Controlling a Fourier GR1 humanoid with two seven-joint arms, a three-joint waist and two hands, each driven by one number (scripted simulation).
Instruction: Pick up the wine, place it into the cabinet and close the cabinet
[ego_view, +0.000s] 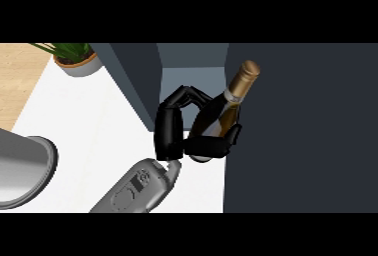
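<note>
The hand is curled round the wine, fingers arched over its left side and thumb low by its base. Which hand it is cannot be told from its forearm, which rises from the lower centre. The bottle tilts, gold neck up and right, at the mouth of the cabinet, just beside the dark right panel's edge. The pale opening between that panel and the left door is narrow. White counter lies open to the left. A plant stands at the top left, a grey round vessel at the left edge.
</note>
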